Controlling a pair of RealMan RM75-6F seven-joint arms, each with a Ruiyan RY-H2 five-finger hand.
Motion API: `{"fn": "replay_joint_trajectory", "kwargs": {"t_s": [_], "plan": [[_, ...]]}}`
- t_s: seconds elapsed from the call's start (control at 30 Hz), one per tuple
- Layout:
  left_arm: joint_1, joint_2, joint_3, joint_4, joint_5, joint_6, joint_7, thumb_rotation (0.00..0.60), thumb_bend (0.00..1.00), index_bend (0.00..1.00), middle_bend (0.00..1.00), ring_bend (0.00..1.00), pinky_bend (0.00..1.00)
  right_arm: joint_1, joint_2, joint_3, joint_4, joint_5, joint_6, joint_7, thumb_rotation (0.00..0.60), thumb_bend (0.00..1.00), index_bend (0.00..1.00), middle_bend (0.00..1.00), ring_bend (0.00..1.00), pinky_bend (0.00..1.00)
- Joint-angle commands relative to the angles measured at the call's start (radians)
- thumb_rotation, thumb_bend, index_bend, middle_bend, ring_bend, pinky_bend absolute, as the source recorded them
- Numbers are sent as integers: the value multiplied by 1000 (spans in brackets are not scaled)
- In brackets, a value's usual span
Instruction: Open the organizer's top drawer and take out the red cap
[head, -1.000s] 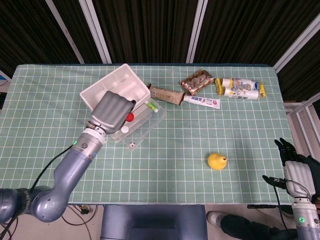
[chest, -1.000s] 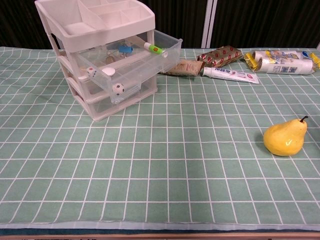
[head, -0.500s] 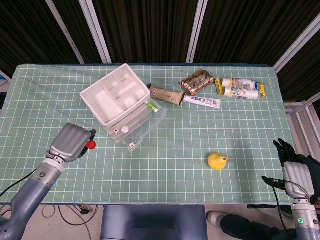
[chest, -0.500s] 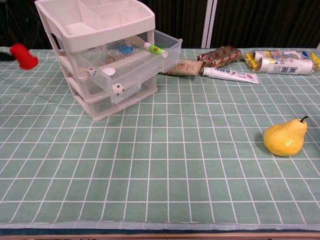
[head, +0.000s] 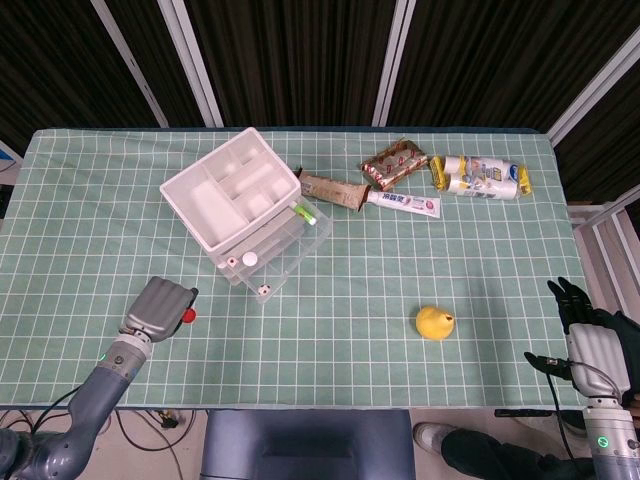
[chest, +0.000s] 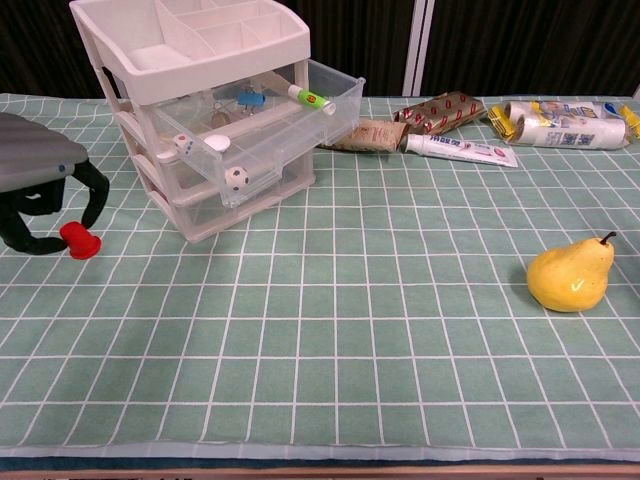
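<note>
The red cap (head: 188, 316) (chest: 79, 240) is a little above the tablecloth, left of the organizer. My left hand (head: 160, 305) (chest: 35, 190) holds it between dark fingertips, low over the table's front-left area. The white organizer (head: 222, 185) (chest: 190, 40) stands at the back left. Its clear top drawer (head: 297, 236) (chest: 300, 115) is pulled out toward the right, with a green-tipped tube, a die and small bits inside. My right hand (head: 592, 335) shows only in the head view, beyond the table's right front corner, fingers straight and holding nothing.
A yellow pear (head: 435, 322) (chest: 571, 276) lies at the front right. Along the back edge lie a toothpaste tube (head: 403, 203) (chest: 462, 150), brown snack packs (head: 395, 163) (chest: 440, 110) and yellow-white wrapped rolls (head: 482, 177) (chest: 560, 122).
My left hand lifted the red cap out of the top drawer, carried it left and forward, and is lowering it toward the tablecloth. The right hand stayed still.
</note>
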Motion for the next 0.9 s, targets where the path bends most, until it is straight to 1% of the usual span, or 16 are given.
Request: {"fn": "replay_joint_trajectory", "kwargs": {"t_s": [0.03, 0.37, 0.47, 0.6, 0.9], "plan": [[-4, -56, -18, 47, -35, -18, 40, 600, 323, 520, 1000, 1000, 997, 0, 0, 0, -1, 1, 0, 0, 600, 87, 0, 0, 0, 229], [-26, -140, -43, 114, -100, -35, 113, 600, 304, 512, 1000, 1000, 997, 0, 1, 0, -2, 3, -2, 2, 600, 86, 0, 0, 0, 229], [-28, -157, -43, 131, -114, -41, 122, 600, 275, 511, 1000, 1000, 997, 0, 1, 0, -3, 2, -2, 1, 600, 86, 0, 0, 0, 229], [-25, -171, -43, 145, -119, -46, 121, 600, 238, 502, 1000, 1000, 997, 0, 1, -1, -4, 2, -3, 1, 600, 86, 0, 0, 0, 229], [-8, -172, -42, 144, -94, -24, 111, 600, 180, 427, 1000, 999, 997, -2, 2, -3, -5, -3, -1, 0, 600, 85, 0, 0, 0, 229]]}}
